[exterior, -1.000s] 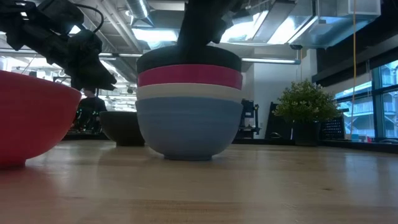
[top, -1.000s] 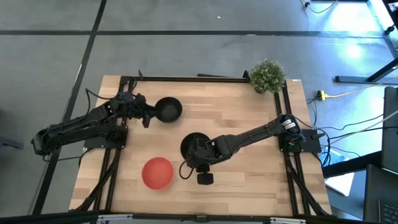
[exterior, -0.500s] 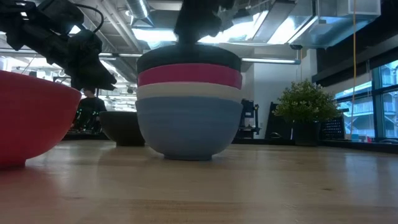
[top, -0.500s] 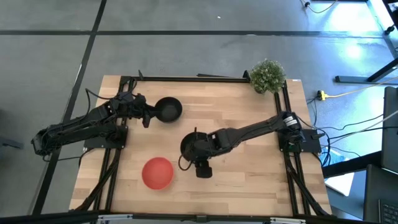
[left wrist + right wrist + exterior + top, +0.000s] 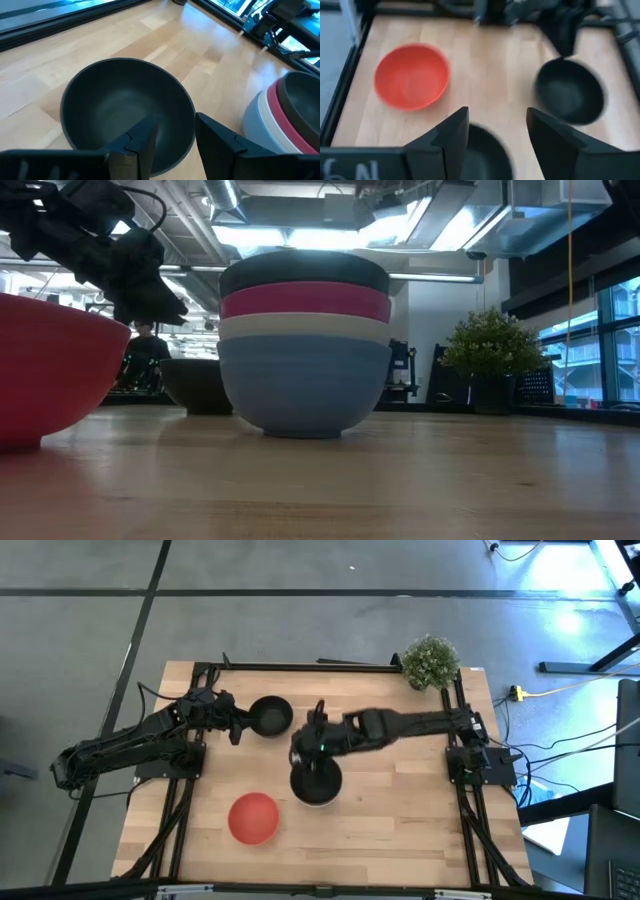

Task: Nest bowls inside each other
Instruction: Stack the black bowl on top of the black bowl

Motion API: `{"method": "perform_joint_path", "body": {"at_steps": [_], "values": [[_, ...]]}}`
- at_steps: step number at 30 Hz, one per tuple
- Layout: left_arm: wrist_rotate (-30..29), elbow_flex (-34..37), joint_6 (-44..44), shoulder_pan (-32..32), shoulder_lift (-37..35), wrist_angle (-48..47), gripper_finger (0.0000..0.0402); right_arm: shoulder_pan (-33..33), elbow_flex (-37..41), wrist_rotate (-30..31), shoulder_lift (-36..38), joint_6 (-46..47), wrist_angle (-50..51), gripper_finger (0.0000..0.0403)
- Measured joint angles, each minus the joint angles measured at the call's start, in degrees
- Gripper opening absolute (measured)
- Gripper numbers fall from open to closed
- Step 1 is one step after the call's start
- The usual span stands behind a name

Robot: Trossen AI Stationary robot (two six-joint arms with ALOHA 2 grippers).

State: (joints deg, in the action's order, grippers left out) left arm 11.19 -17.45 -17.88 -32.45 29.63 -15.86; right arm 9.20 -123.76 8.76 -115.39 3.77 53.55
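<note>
Four of the bowls are nested in one stack (image 5: 304, 340) mid-surface: blue at the bottom, then white, magenta-pink, and a black one on top. From overhead you mostly just see the black top bowl (image 5: 315, 783). The right gripper (image 5: 312, 737) hangs over the wooden surface (image 5: 400, 810) just past the stack, between it and the loose black bowl (image 5: 270, 716), fingers spread apart and holding nothing; its wrist view looks down past both fingers at the stack's rim. The left gripper (image 5: 170, 142) is right at the loose black bowl, fingers apart with the near rim between them, not clamped as far as I can tell. The red bowl (image 5: 253, 817) sits alone near the front edge. Small green plant (image 5: 430, 661) in the far corner.
</note>
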Motion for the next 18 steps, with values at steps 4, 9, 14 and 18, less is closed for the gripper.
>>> {"method": "perform_joint_path", "body": {"at_steps": [4,9,14,18], "values": [[-3.1,0.0,-1.1,0.0,0.0,0.0,0.0131,-0.8,-2.7,0.0,0.1,-1.8,0.6,0.0200],[-3.4,0.0,4.0,0.0,0.7,1.9,0.0131,-1.1,-4.5,2.2,0.1,-3.0,2.6,0.0200],[-5.2,0.0,7.5,-0.3,2.0,4.0,0.0132,-1.2,-4.6,5.3,0.0,-4.0,5.6,0.0200],[-5.9,0.0,7.9,-1.0,3.8,3.9,0.0141,-1.5,-4.6,10.0,0.0,-4.1,9.0,0.0200]]}}
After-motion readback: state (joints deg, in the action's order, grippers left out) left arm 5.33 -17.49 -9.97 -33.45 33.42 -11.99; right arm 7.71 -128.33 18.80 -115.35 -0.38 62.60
